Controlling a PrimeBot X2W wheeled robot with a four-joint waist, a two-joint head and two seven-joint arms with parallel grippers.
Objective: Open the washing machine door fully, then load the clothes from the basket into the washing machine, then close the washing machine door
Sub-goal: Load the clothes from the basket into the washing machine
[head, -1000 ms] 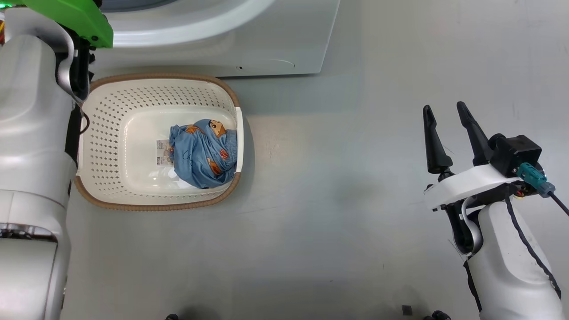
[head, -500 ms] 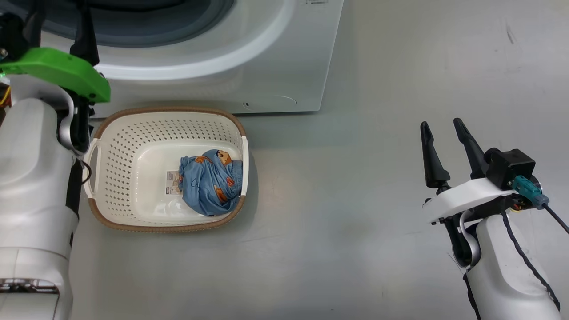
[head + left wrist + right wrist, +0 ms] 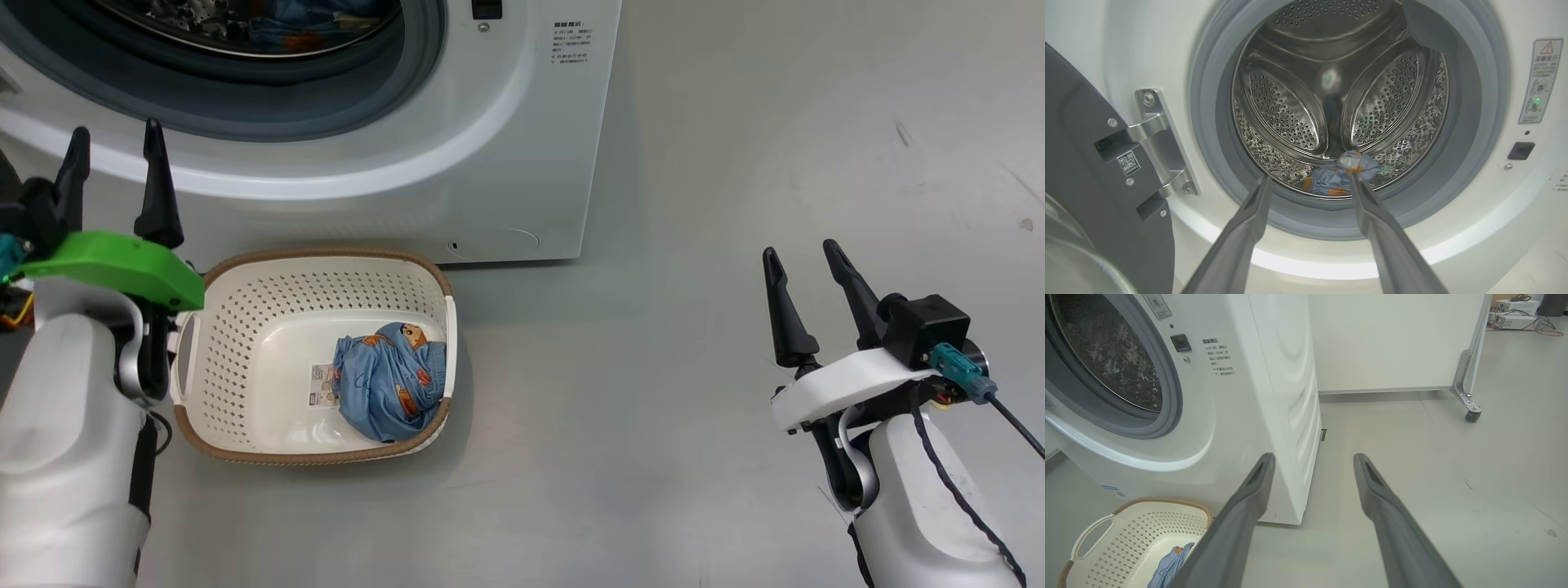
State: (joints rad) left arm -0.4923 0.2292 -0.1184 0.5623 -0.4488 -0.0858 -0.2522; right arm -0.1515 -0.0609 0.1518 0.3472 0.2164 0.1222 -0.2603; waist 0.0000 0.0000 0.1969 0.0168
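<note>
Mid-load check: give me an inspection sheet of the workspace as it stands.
Surface: grey floor, a few small scuffs.
Job's things: washing machine door stands open; one blue garment in the drum; a blue bundle of clothes in the basket, before the washing machine.
Clutter: nothing seen.
Grippers: left gripper open, empty, facing the drum; right gripper open, empty, over the floor.
Cables: dark cable off the right wrist plug.
Surroundings: white panel on a castor; equipment with wires beyond.

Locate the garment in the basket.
Head view, lower left: the blue garment lies against the right wall of the basket, in front of the washing machine.
</note>
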